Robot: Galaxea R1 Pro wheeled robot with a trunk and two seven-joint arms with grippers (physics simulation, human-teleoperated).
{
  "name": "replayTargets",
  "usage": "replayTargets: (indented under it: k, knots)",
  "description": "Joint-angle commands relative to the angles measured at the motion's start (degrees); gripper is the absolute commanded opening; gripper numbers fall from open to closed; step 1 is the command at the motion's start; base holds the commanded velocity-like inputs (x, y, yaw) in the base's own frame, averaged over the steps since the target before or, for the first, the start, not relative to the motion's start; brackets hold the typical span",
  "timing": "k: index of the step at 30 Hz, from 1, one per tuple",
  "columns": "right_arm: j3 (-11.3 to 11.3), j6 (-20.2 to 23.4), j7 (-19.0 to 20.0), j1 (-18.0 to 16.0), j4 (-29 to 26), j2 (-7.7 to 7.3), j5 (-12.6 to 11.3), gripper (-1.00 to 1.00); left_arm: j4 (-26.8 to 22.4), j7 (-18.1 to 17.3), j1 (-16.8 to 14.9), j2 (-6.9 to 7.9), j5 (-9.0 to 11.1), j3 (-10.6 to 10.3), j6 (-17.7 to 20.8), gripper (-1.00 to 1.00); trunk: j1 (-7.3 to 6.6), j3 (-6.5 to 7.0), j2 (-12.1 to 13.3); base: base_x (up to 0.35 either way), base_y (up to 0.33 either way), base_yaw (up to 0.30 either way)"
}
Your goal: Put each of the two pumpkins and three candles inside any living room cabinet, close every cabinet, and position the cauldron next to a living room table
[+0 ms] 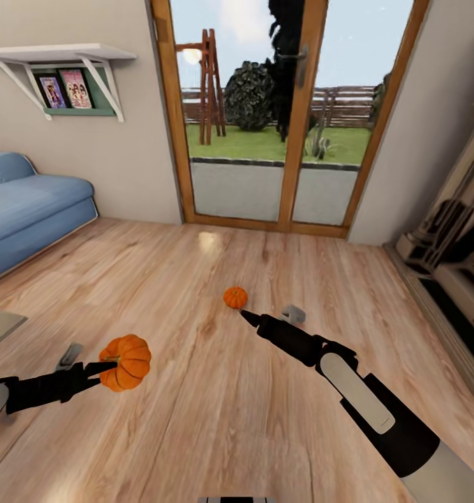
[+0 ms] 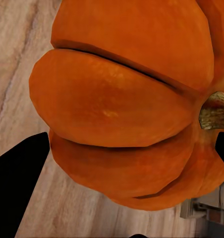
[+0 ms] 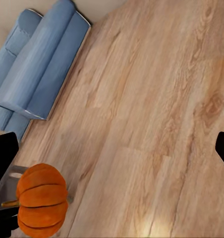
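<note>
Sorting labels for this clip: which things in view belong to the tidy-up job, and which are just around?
Job:
- pumpkin in the left end effector
- second pumpkin, on the floor by the right end effector

Just around:
- blue sofa
- wall shelf
- glass doors

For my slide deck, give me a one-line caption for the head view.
Left gripper holds one pumpkin while the empty right gripper points toward the second pumpkin on the floor.
</note>
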Motion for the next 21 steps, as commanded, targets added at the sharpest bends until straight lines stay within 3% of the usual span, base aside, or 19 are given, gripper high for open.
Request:
replayTargets:
  k: [1,21]
  knots:
    - [0.08,-0.05,-0.50,-0.04,-0.11,-0.05,-0.64,1.00,-0.02,-0.26,-0.06,-0.01,0.64,0.08,0.49,-1.00,0.02,-0.05,-0.02,0.333,0.001,0.087]
    - [0.08,-0.15,-0.69,-0.04,-0.11,-0.05,-0.44,1.00,-0.02,-0.26,-0.03,-0.01,0.64,0.08,0.49,-1.00,0.02,-0.05,-0.02,0.319,0.000,0.028]
